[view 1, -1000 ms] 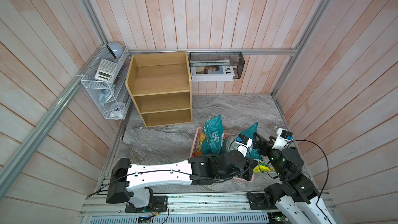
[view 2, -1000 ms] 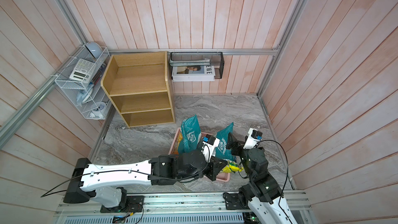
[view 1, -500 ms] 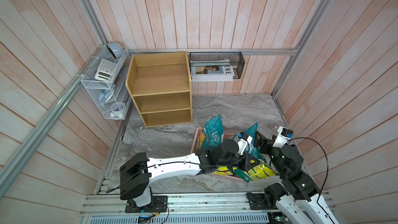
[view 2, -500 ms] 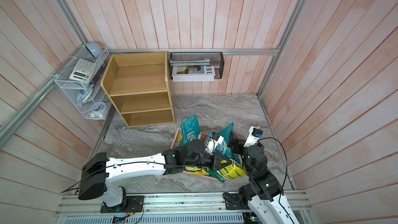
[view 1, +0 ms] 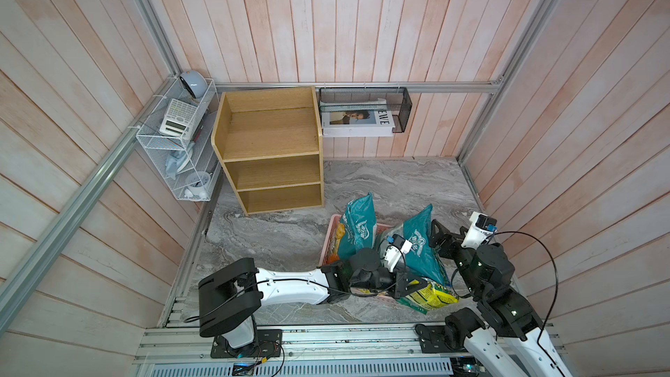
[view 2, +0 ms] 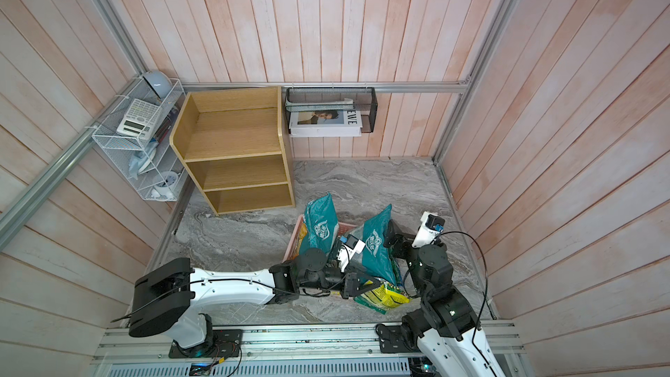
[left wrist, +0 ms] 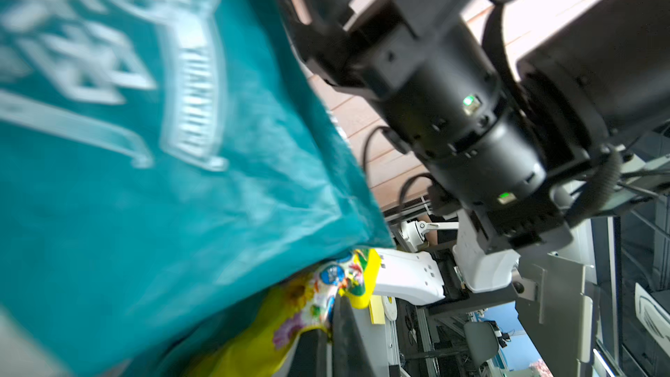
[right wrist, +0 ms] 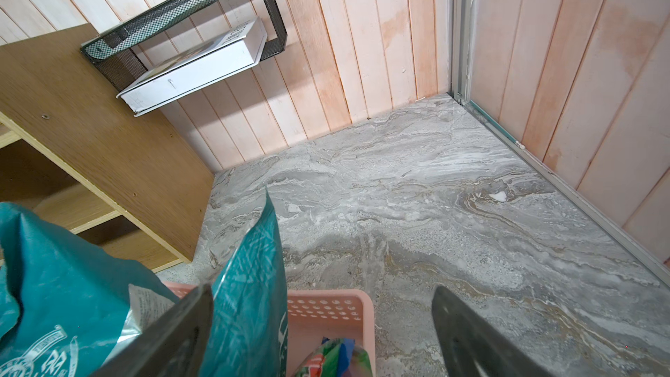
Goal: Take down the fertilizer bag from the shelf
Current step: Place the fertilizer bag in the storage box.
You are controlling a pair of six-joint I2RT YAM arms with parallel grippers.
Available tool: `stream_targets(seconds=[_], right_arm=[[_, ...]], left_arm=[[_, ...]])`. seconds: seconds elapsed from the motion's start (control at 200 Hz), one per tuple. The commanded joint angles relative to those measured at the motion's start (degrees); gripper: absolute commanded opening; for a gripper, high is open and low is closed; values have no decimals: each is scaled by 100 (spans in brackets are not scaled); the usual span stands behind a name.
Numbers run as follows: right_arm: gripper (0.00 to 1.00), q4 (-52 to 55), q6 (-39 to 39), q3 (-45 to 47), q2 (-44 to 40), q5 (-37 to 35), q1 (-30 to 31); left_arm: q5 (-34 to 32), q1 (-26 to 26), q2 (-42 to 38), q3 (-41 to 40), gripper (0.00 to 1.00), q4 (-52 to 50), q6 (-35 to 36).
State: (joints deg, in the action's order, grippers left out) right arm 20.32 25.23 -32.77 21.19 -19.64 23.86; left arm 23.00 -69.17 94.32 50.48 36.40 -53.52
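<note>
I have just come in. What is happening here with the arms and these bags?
All three tiers of the shelf are bare. The teal and yellow fertilizer bag is down by the pink basket, and the left gripper has its jaws shut on the bag's yellow lower end. A second bag stands in the basket. The right gripper is beside the held bag's top, jaws wide open, holding nothing.

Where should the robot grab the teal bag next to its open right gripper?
Pinch the teal bag by its flat top corner, coming down from the right gripper's side. That corner sticks up thin and pointed above the pink basket; the body below probably bulges too wide for the jaws.
</note>
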Motion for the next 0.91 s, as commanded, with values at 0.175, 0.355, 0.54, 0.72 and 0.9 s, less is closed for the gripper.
stream_targets(seconds=[0.175,0.355,0.54,0.72,0.9], right_arm=[[98,87,8,-86,-73,37,-13],[98,8,-1,-98,-21,45,-13],[98,-45,-27,-108,58,65,-15],[98,-33,-27,-96,36,83,-9],[98,-28,-10,-45,-52,99,-14]], left_arm=[[345,648,-377,45,0,493,526],[-461,482,-1122,11,0,-592,1383],[-576,347,-916,-4,0,-570,1910],[-752,252,-725,33,0,-603,2058],[-1173,131,-626,-716,0,532,2092]])
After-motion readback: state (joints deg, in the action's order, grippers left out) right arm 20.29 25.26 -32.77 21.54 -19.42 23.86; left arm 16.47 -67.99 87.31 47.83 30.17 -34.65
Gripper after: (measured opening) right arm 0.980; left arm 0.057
